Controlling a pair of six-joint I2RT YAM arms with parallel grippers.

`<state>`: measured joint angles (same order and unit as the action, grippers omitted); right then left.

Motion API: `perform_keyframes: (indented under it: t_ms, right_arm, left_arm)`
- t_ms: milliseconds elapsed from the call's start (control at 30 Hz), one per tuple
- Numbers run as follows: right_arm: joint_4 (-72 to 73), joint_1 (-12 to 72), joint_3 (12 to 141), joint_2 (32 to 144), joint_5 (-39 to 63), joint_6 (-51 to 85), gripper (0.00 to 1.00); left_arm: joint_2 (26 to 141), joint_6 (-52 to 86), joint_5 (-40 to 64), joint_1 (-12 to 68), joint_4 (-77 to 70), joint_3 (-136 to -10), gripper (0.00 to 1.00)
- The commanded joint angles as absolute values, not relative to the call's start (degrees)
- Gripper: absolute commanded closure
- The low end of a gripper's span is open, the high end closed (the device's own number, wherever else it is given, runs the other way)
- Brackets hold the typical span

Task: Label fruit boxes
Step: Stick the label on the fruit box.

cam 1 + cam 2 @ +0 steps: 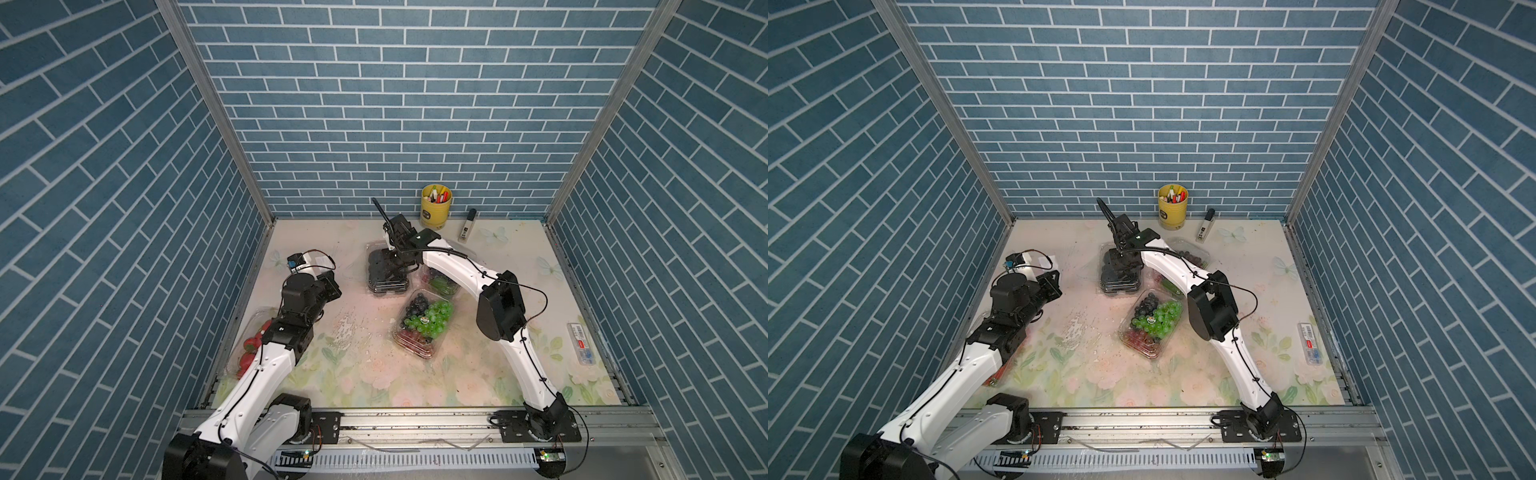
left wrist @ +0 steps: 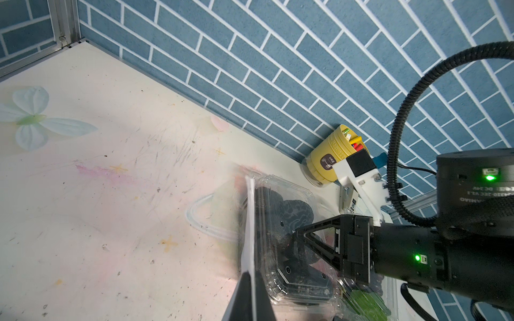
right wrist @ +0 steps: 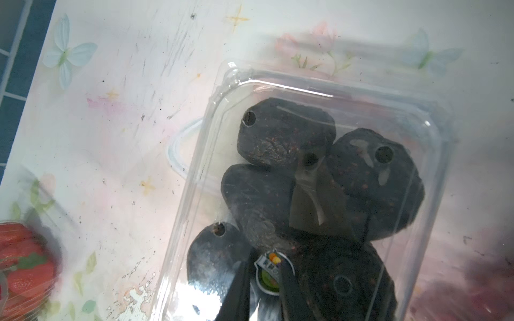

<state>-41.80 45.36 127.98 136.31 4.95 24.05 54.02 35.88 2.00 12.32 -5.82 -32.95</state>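
Observation:
The fruit box of dark avocados (image 1: 380, 284) (image 3: 278, 133) lies at the table's middle back. My right gripper (image 1: 395, 266) (image 3: 265, 266) points down onto its lid. Its fingers stand slightly apart, and a small round sticker (image 3: 268, 278) lies on the lid between them. My left gripper (image 1: 332, 286) (image 2: 251, 275) hovers left of that box, shut on a white sticker sheet (image 2: 249, 222) seen edge-on. One mixed-grape box (image 1: 424, 322) lies nearer the front. Another mixed-grape box (image 1: 1192, 257) is partly under my right arm. The strawberry box (image 1: 249, 345) is partly under my left arm.
A yellow pen cup (image 1: 436, 205) stands against the back wall, with a small marker tube (image 1: 467, 226) lying to its right. A flat clear case (image 1: 582, 343) lies by the table's right edge. Blue brick walls close in three sides.

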Motion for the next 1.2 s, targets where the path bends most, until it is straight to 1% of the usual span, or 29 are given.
perform_keyframes:
  t_ms: [0, 467, 567, 800, 967, 1167]
  right_arm:
    - [-42.32, 45.66, 128.88, 137.45, 8.07, 24.69, 0.77]
    - [-39.15, 45.75, 125.99, 136.77, 13.58, 27.95, 0.77]
    - [-38.41, 45.95, 124.75, 135.15, 12.54, 27.58, 0.77]
    - [-39.02, 45.79, 122.79, 131.04, 5.54, 24.66, 0.76]
    - [-39.37, 45.46, 123.18, 130.77, 5.36, 23.82, 0.76]
    - [-39.9, 44.89, 124.61, 133.42, 6.03, 23.73, 0.76]
  left_arm:
    - [54.05, 35.94, 2.45, 12.47, -5.87, -32.6, 1.0]
    - [53.94, 36.02, 2.46, 12.47, -6.0, -32.52, 1.0]
    - [54.03, 36.06, 2.65, 12.48, -6.06, -32.51, 1.0]
    - [53.52, 36.03, 2.55, 12.48, -5.89, -32.36, 1.0]
    - [53.19, 36.01, 2.49, 12.48, -5.89, -32.28, 1.0]
    - [53.31, 36.12, 2.66, 12.45, -6.06, -32.34, 1.0]
